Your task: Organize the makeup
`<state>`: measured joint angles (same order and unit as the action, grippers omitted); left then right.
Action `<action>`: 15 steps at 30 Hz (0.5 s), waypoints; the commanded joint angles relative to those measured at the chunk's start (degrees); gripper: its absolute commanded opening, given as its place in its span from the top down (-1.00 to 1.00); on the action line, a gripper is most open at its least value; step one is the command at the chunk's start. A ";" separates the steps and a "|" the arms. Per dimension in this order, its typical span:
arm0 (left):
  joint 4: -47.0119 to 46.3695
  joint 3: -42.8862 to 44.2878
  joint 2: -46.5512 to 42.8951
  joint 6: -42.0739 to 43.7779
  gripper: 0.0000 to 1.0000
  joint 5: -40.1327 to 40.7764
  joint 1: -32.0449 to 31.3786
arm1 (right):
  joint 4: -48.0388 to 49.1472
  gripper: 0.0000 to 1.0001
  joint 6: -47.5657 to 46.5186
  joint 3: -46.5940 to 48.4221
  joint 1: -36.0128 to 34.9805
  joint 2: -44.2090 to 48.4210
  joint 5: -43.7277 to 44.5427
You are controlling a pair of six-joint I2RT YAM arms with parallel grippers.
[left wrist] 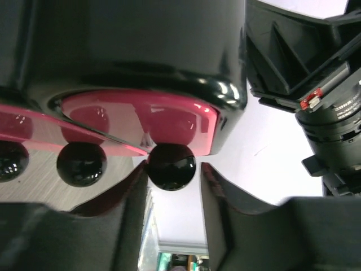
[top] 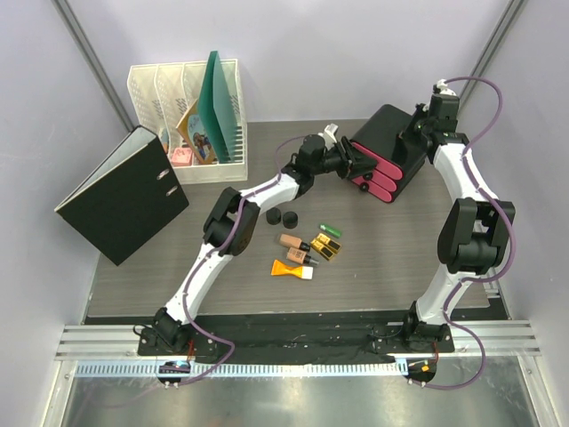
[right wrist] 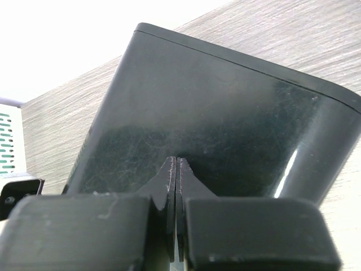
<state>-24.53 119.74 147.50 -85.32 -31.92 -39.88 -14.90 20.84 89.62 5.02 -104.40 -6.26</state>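
Top view: makeup (top: 293, 242) lies loose mid-bench (top: 400, 258), between the arms and well apart from the black box (top: 388, 133).
Left wrist: left claw (left wrist: 172, 178) released, fingers either side of a drawer knob (left wrist: 171, 165) (small gap on one side).
Right wrist: right claw (right wrist: 176, 169) clenched on nothing, tips against the box wall.

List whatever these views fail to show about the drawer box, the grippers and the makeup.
Black box: drawer contents, every view; only its shell and pink fronts show.
Third knob: left wrist view, cut off by the left edge.
Right gripper: right wrist view, shut at the box's back; contact too close to judge.
Makeup: labels too small, top view.
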 commanded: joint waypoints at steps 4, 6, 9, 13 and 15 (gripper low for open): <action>-1.22 4.01 1.30 -0.11 0.45 1.42 -0.46 | -10.77 0.98 -0.89 -2.88 -0.18 -4.23 -1.03; -1.65 4.18 1.30 -0.29 0.71 1.34 -0.29 | -10.77 0.98 -0.89 -3.23 -0.18 -4.06 -1.12; -2.09 2.96 0.69 -0.29 1.00 0.72 -0.03 | -10.77 0.98 -0.98 -3.49 -0.27 -3.88 -1.12; -3.23 -3.53 -3.35 0.85 1.00 0.72 0.33 | -11.03 0.98 -1.15 -3.58 -0.62 -3.79 -0.95; -3.68 -6.09 -4.85 1.64 1.00 0.63 0.50 | -11.12 0.98 -1.50 -3.67 -0.88 -3.53 -0.77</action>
<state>-26.81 118.19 147.44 -85.25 -31.64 -39.92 -13.98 20.95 89.43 4.99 -104.75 -7.44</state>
